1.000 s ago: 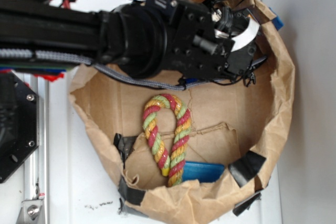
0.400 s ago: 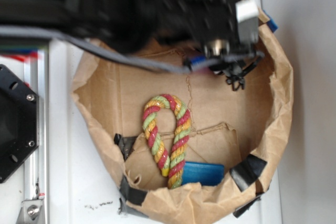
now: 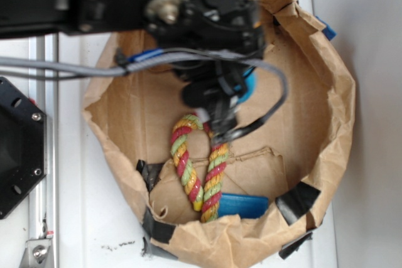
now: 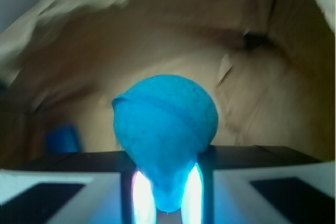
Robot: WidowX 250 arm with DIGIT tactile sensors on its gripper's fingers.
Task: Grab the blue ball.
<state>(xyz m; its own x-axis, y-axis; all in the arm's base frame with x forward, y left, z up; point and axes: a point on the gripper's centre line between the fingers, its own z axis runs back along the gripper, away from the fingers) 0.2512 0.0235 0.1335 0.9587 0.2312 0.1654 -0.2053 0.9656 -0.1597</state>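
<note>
The blue ball (image 4: 165, 124) fills the middle of the wrist view, pinched and squashed between my two fingers. My gripper (image 4: 167, 182) is shut on it. In the exterior view the gripper (image 3: 220, 101) hangs inside the brown paper bag (image 3: 339, 111), just above the top bend of the striped rope loop (image 3: 198, 161). Only a sliver of the ball (image 3: 247, 85) shows there at the gripper's right side; the arm hides the rest.
A flat blue rectangular block (image 3: 245, 205) lies at the bag's front beside the rope ends; it also shows blurred in the wrist view (image 4: 62, 139). Black tape patches (image 3: 295, 199) sit on the crumpled bag wall. A black mount (image 3: 16, 149) stands at left.
The arm has swung from the bag's back right toward its middle, and the gripper now hangs over the top of the rope loop.
</note>
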